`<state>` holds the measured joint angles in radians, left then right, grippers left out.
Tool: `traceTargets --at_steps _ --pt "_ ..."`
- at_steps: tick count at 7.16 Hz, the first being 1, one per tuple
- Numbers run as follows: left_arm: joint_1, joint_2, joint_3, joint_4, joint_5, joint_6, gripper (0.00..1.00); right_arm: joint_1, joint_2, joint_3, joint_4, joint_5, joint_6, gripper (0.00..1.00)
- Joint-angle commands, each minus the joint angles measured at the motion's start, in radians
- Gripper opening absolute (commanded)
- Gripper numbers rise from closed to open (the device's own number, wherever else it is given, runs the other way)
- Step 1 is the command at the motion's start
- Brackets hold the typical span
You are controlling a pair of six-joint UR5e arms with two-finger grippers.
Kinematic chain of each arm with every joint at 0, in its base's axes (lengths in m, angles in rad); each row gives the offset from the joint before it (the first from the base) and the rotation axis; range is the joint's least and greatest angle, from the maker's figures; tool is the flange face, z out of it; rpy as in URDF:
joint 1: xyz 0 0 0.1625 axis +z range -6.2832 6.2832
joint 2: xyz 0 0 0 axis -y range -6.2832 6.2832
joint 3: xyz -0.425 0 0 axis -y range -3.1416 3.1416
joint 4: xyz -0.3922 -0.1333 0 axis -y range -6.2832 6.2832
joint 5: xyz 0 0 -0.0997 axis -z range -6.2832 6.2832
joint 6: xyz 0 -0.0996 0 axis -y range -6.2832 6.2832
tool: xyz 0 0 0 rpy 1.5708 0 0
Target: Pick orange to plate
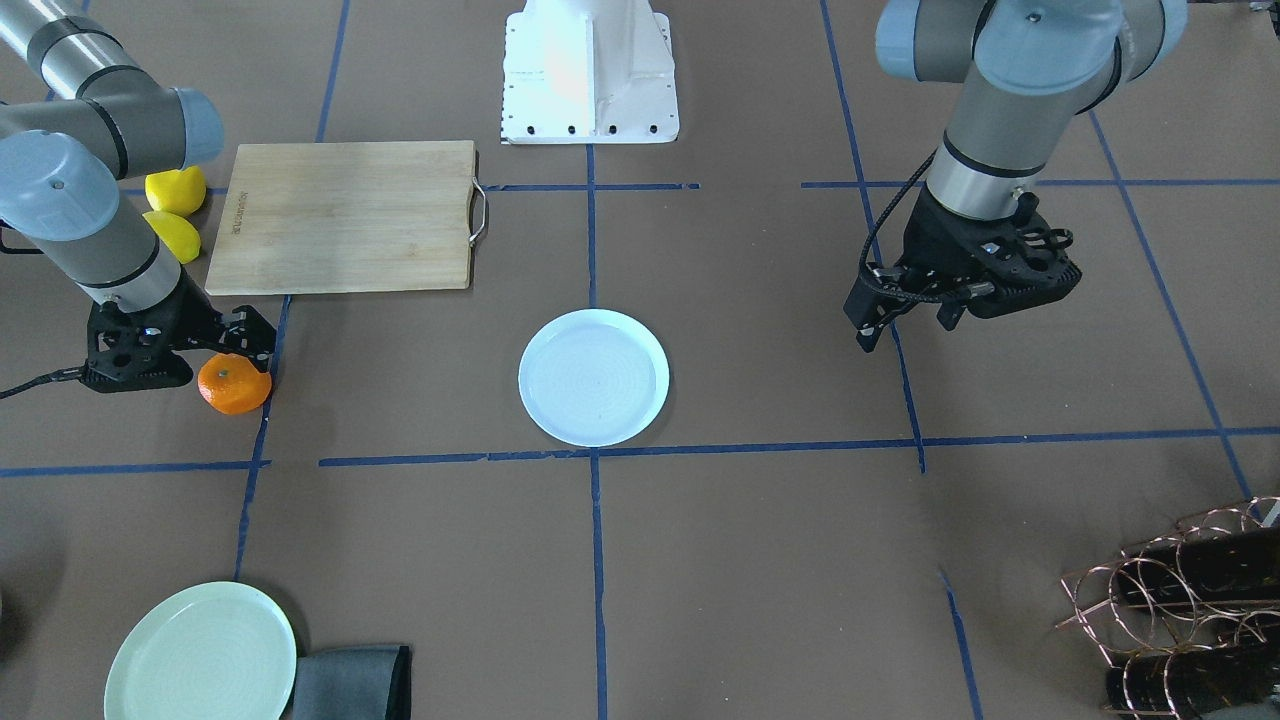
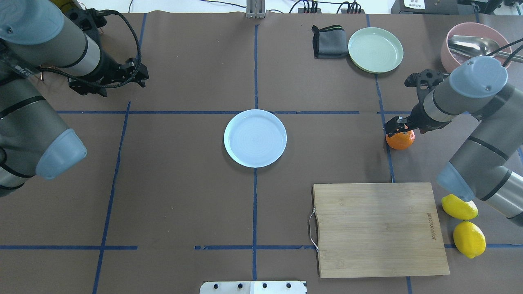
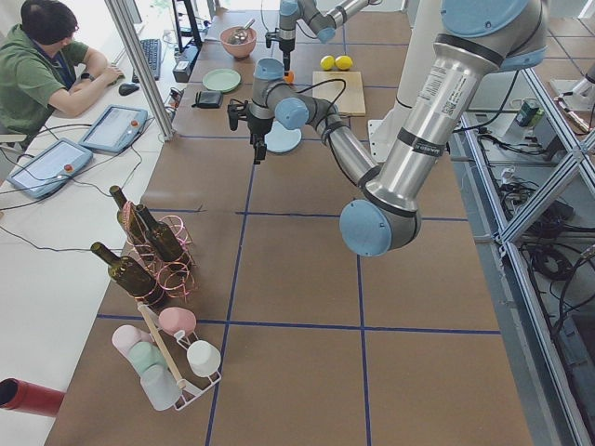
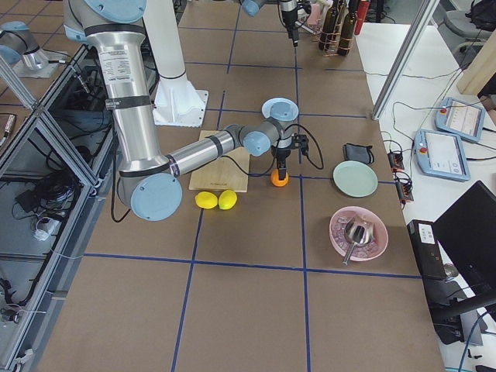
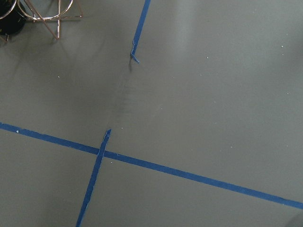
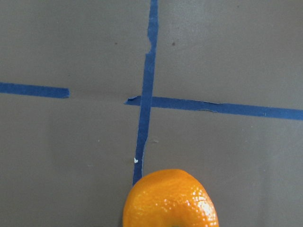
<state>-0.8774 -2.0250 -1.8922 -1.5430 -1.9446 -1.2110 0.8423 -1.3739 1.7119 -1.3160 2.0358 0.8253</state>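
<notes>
The right hand (image 1: 243,348) is down over the orange (image 1: 234,390). I cannot tell whether its fingers pinch the fruit or not. The orange sits on the brown surface (image 1: 760,560), on a blue tape line (image 1: 255,440), well apart from the pale blue plate (image 1: 594,377) at the middle. The left hand (image 1: 905,325) hangs with fingers spread over bare surface on the plate's other side.

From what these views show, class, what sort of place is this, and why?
Probably a robotics lab: a brown table gridded with blue tape, a grey left arm and grey right arm, a green-shirted operator beside control tablets.
</notes>
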Motion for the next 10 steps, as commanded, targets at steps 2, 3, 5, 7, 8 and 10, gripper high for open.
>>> traceTargets --at_steps 2,3,5,7,8,10 --pt "0.000 0.009 -0.001 0.001 0.000 0.001 1.00 -0.014 0.029 -0.057 0.004 0.000 -0.002 1.00" --pt "0.000 0.009 0.001 0.001 0.000 0.001 1.00 -0.015 0.035 -0.064 0.004 0.000 -0.002 1.00" --pt "0.000 0.009 -0.001 0.001 0.000 0.001 1.00 -0.014 0.042 -0.069 0.004 0.000 0.005 0.81" --pt "-0.003 0.011 -0.020 0.007 -0.002 0.001 1.00 -0.011 0.039 -0.049 0.006 0.000 -0.014 0.00" --pt "-0.037 0.011 -0.025 0.015 -0.002 0.013 1.00 -0.003 0.042 0.004 0.004 0.006 -0.008 0.00" --pt "-0.121 0.009 -0.050 0.131 -0.033 0.248 1.00 0.009 0.044 0.127 -0.005 0.006 0.001 0.00"
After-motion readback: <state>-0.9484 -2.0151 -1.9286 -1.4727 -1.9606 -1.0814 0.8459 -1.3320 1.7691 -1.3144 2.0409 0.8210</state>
